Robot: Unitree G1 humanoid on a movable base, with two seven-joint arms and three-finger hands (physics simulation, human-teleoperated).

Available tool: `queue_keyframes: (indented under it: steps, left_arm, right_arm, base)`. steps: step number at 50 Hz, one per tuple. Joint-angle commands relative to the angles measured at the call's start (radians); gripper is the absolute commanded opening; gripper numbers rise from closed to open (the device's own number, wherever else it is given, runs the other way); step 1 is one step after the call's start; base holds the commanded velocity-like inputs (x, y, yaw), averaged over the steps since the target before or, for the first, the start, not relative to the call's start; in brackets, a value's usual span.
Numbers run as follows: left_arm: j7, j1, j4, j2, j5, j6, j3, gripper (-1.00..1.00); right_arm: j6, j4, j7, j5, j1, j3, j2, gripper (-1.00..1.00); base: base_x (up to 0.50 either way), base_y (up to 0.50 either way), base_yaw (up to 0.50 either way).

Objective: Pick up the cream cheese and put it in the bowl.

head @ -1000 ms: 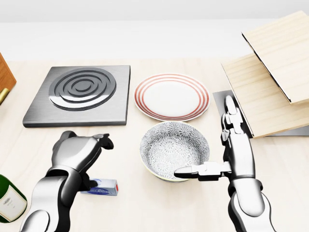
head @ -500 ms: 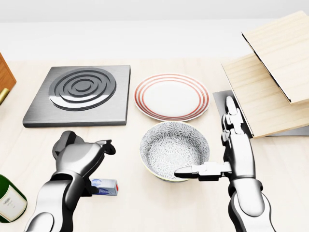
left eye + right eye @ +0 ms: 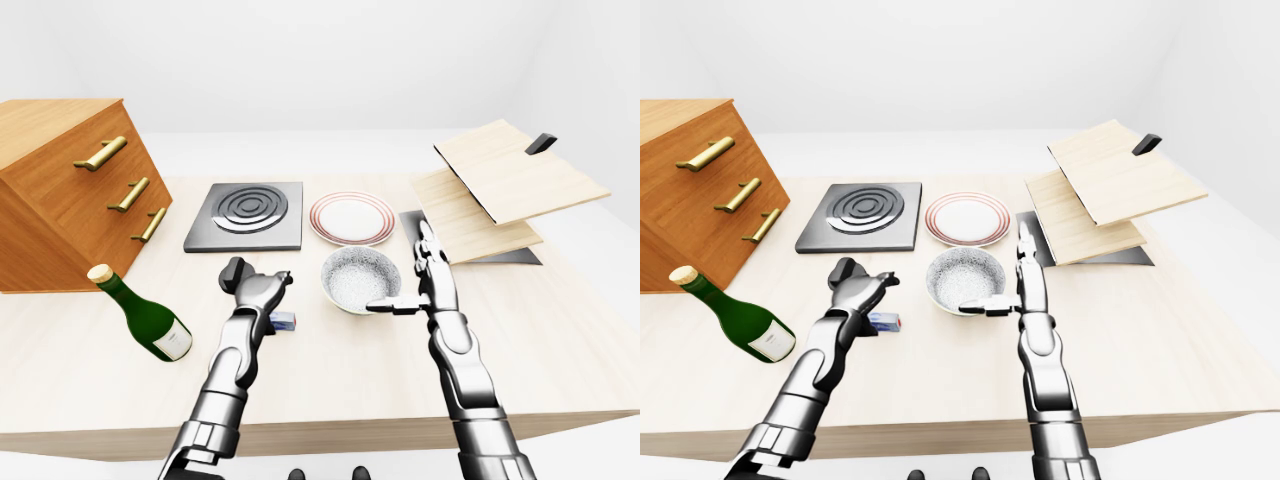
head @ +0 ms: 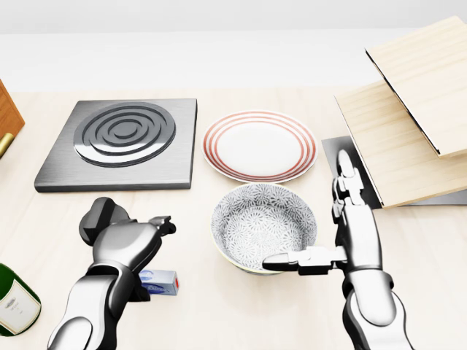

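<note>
- The small white-and-blue cream cheese box lies flat on the pale wooden tabletop, low and left of centre in the head view, partly hidden under the robot's left hand.
- The left hand, silver with dark fingertips, hovers over the box with its fingers spread and curled loosely; whether any finger touches the box cannot be told, and they do not close round it.
- The grey patterned ceramic bowl stands just right of the box, near the middle of the head view, with nothing inside.
- The right hand is beside the bowl's right rim, its fingers spread: one points up the view, another reaches sideways across the bowl's lower rim.
- A white plate with red rings sits above the bowl, apart from it.
- A dark square hob with round rings lies left of the plate.
- A green glass wine bottle with a white label lies tilted at the left of the left-eye view, near a brown wooden drawer cabinet with brass handles.
- Light wooden boards are stacked at an angle at the right.
</note>
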Motion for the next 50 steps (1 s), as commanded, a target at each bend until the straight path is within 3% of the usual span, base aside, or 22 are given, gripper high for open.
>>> queue_keyframes:
  steps: [1, 7, 17, 18, 19, 20, 23, 28, 34, 37, 50]
  left_arm:
    - [0.075, -0.060, 0.116, -0.017, 0.019, 0.004, -0.010, 0.40]
    - [0.114, -0.073, 0.178, -0.021, 0.043, 0.009, -0.024, 0.41]
    - [0.110, -0.080, 0.176, -0.022, 0.034, 0.008, -0.020, 0.33]
    - [0.109, -0.079, 0.175, -0.022, 0.034, 0.009, -0.020, 0.25]
    - [0.103, -0.074, 0.164, -0.021, 0.034, 0.010, -0.020, -0.01]
    - [0.102, -0.075, 0.164, -0.021, 0.032, 0.010, -0.018, -0.09]
    - [0.107, -0.078, 0.180, -0.019, 0.027, 0.009, -0.016, -0.26]
    - [0.106, -0.073, 0.197, -0.018, 0.040, 0.012, -0.026, -0.36]
    - [0.093, -0.068, 0.180, -0.020, 0.042, 0.012, -0.024, -1.00]
    - [0.088, -0.066, 0.164, -0.019, 0.042, 0.012, -0.022, -1.00]
    - [-0.144, -0.009, -0.207, -0.012, 0.062, 0.012, 0.013, -1.00]
  right_arm:
    - [0.000, 0.007, 0.002, 0.008, -0.010, -0.002, -0.003, 1.00]
    - [0.000, 0.009, 0.002, 0.006, -0.007, -0.002, -0.003, 1.00]
    - [0.000, 0.026, 0.001, 0.003, -0.011, 0.000, -0.001, 1.00]
    - [0.000, 0.029, 0.001, 0.004, -0.011, 0.001, -0.001, 1.00]
    - [0.000, 0.032, 0.000, 0.002, -0.013, 0.001, -0.001, 1.00]
    - [0.000, 0.032, 0.000, 0.003, -0.013, 0.002, 0.000, 1.00]
    - [0.000, 0.030, 0.001, 0.002, -0.011, 0.002, 0.000, 1.00]
    - [0.000, 0.024, 0.001, 0.002, -0.008, 0.003, 0.000, 1.00]
    - [0.000, 0.030, 0.000, 0.004, -0.010, 0.000, -0.001, 1.00]
    - [0.000, 0.031, -0.001, 0.003, -0.011, 0.001, -0.001, 1.00]
    - [0.000, 0.044, -0.003, 0.002, -0.016, 0.002, 0.000, 1.00]
  base:
    - [0.00, 0.00, 0.00]
    - [0.00, 0.00, 0.00]
    - [0.00, 0.00, 0.00]
    - [0.00, 0.00, 0.00]
    - [0.00, 0.00, 0.00]
    - [0.00, 0.00, 0.00]
    - [0.00, 0.00, 0.00]
    - [0.00, 0.00, 0.00]
    - [0.00, 0.00, 0.00]
    - [0.00, 0.00, 0.00]
    - [0.00, 0.00, 0.00]
